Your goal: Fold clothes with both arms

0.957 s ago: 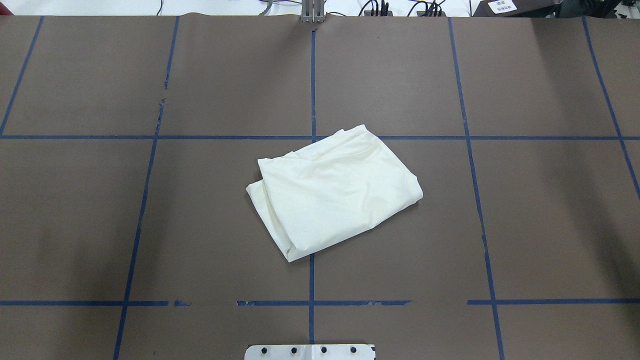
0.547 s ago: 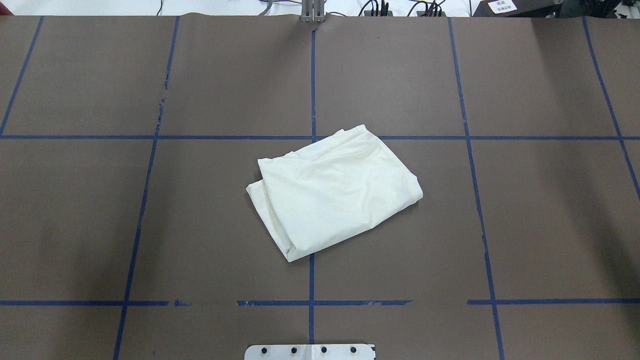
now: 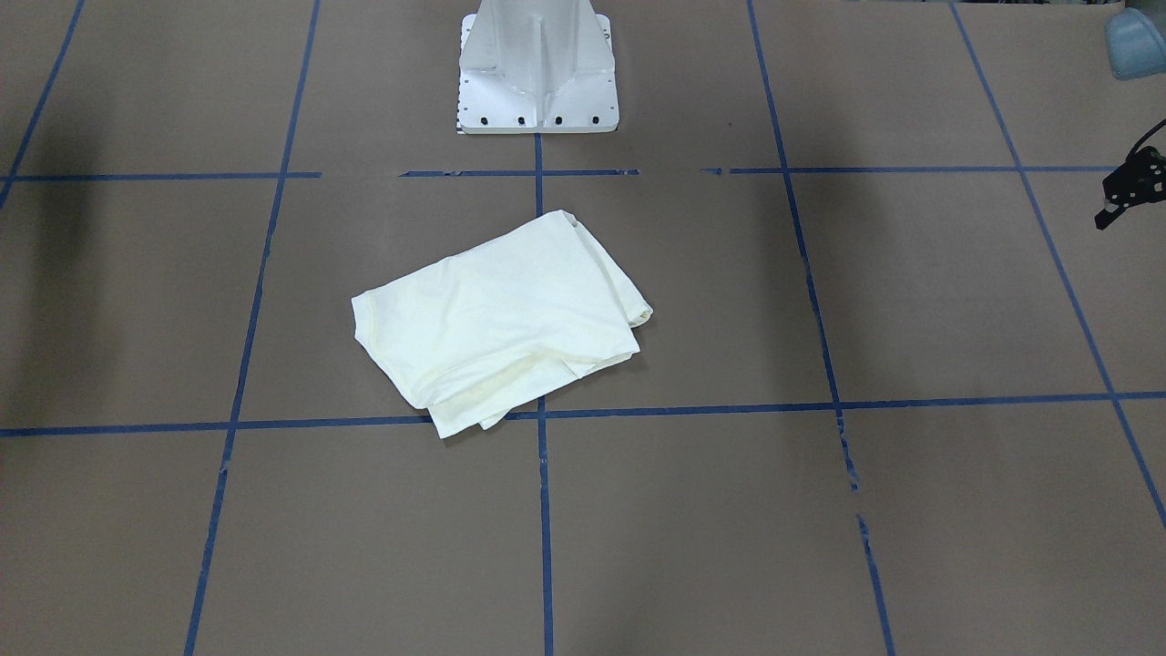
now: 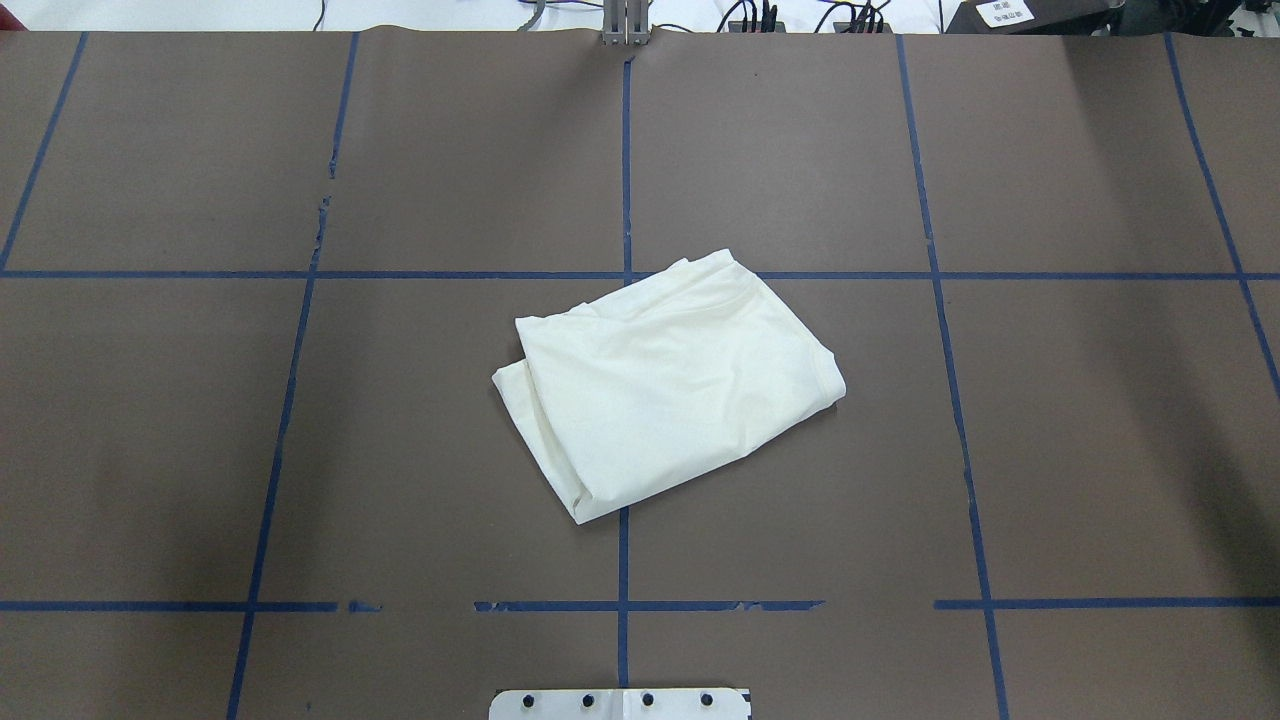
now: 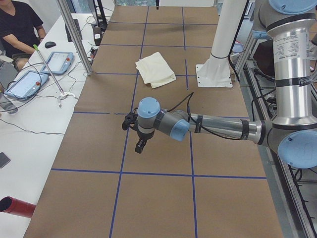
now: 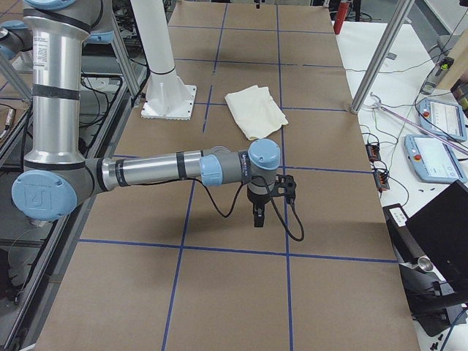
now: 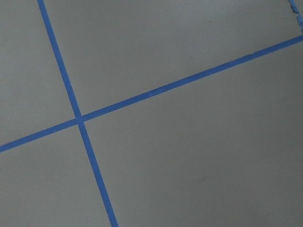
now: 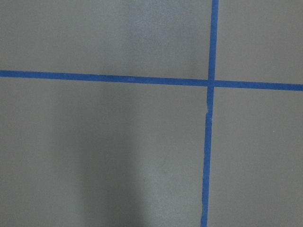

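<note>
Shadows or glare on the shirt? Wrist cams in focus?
Overhead: shirt evenly lit, no glare; soft dark patches on the table at both sides. Front-facing: thin shadow along the shirt's edge. Both wrist views: tape lines sharp, no blur.

Brown paper-covered table [image 4: 150,450], gridded with blue tape [image 4: 625,150]. Along its far side, a white bench [image 5: 29,124] carries tablets [image 5: 26,84] beside an aluminium post [image 5: 73,34].
</note>
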You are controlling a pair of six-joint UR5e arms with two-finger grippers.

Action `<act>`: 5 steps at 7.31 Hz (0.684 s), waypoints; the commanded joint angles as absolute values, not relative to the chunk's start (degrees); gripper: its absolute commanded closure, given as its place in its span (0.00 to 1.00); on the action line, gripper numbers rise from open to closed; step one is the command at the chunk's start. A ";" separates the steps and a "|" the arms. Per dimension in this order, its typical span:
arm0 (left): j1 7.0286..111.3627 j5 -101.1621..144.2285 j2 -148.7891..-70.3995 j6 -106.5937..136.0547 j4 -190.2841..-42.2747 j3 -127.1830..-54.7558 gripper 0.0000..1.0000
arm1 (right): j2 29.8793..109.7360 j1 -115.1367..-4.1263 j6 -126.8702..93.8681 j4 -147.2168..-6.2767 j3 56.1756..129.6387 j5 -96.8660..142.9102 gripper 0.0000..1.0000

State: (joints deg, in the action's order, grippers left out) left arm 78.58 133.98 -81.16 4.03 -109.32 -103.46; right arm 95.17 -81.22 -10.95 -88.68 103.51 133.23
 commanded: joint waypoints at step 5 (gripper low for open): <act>79.98 133.86 -80.76 5.87 -108.99 -101.43 0.00 | 95.53 -82.69 -10.29 -89.74 103.80 135.17 0.00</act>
